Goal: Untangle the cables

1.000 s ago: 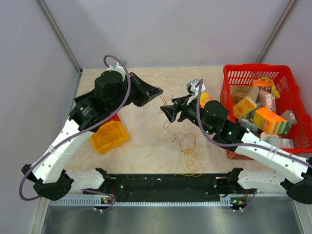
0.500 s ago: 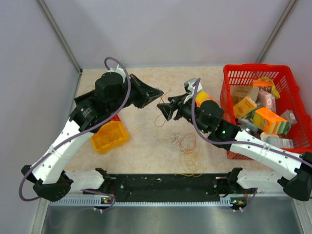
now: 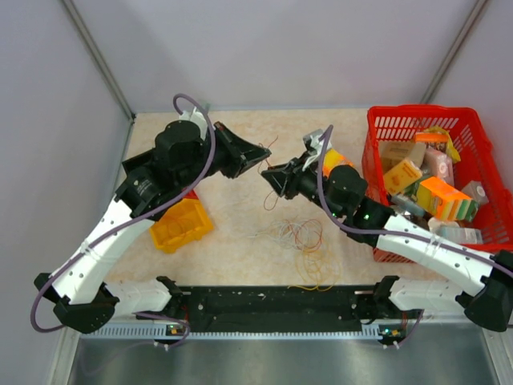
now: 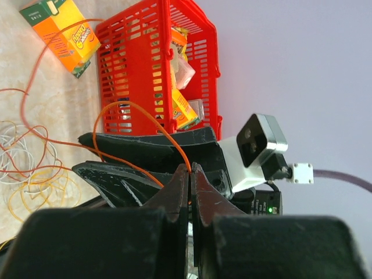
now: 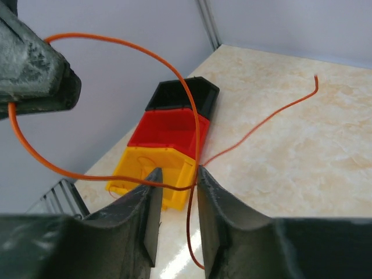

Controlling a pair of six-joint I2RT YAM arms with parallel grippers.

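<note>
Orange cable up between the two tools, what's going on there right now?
The left tool is shut on the orange cable and holds a loop of it up in the air. The right tool has its jaws on either side of that same cable with a gap showing, so it has not gripped it yet. The other cables lie in a loose tangle on the table in front of the arms.

Arcing from the left gripper (image 5: 35,70) at upper left down into the gap of the right gripper (image 5: 176,174), fingers parted: an orange wire (image 5: 139,49). Beyond, on a pale marbled table (image 5: 302,163), lined up touching: yellow bin (image 5: 148,163), red bin (image 5: 168,131), black bin (image 5: 183,93).
</note>
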